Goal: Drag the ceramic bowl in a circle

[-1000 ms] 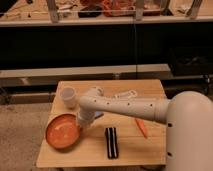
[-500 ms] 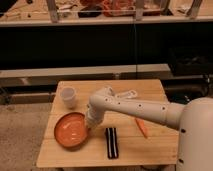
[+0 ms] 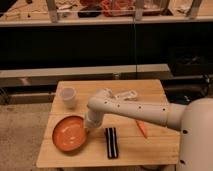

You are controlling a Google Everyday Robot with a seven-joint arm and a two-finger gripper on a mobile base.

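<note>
The ceramic bowl (image 3: 70,133) is a wide, shallow orange-red dish lying on the left front part of the wooden table (image 3: 150,148). My white arm reaches in from the right across the table. My gripper (image 3: 88,125) points down at the bowl's right rim and appears to touch it. The arm's end hides how it meets the rim.
A small white cup (image 3: 68,96) stands at the table's back left. A black and white striped flat object (image 3: 111,142) lies just right of the bowl. An orange carrot-like piece (image 3: 142,128) lies right of centre. Dark shelving stands behind the table.
The bowl has slid to the right and a little toward the front, away from the left edge. My gripper moved with it, staying at its right rim.
</note>
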